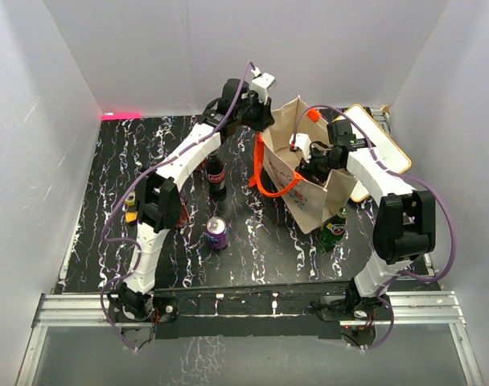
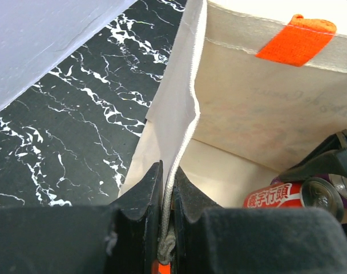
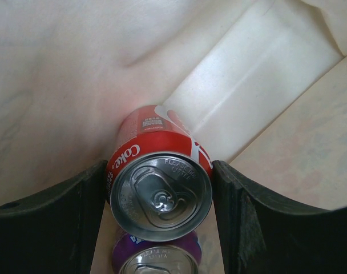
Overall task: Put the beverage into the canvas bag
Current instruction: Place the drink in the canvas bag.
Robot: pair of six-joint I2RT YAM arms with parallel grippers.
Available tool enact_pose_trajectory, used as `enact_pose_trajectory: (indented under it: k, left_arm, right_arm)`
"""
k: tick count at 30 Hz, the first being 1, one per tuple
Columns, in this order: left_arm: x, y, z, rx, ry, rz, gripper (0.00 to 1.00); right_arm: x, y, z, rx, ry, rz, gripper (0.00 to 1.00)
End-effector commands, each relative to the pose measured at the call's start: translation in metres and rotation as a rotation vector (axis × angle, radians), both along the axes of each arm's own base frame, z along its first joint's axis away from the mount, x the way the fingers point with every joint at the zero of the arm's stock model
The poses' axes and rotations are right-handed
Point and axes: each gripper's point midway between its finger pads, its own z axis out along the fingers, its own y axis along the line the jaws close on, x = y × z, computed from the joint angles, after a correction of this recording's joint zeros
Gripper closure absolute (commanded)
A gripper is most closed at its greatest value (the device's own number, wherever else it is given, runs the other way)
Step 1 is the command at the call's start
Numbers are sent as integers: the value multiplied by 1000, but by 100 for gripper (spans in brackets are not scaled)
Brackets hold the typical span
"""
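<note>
Now, left gripper point(image 2: 169, 174): I see it pinched tight on the canvas bag point(image 2: 247, 108) rim.
Right gripper point(image 3: 159, 165): inside the bag, jaws wide, pressing both sides of the red Coke can point(image 3: 156, 134).
Coke can: low in the bag, lid facing my wrist camera, touching a purple can point(image 3: 156, 261).
Canvas bag: upright, beige, orange handles.
</note>
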Motion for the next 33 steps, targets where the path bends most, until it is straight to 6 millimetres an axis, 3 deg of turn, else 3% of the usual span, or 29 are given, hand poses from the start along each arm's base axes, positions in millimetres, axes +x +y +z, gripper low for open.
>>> enact_pose_trajectory:
  k: [1, 13, 25, 33]
  left_arm:
    - [25, 14, 68, -71, -162, 123, 100]
    - [41, 16, 74, -49, -232, 179, 100]
    - [41, 19, 63, -14, -232, 179, 100]
    - [45, 17, 64, -2, -267, 167, 100]
  right_arm:
    - [-25, 7, 15, 54, 72, 98, 92]
    - [-51, 12, 16, 75, 110, 240, 92]
    - [-62, 17, 28, 117, -8, 360, 92]
    - [-84, 21, 31, 141, -55, 478, 92]
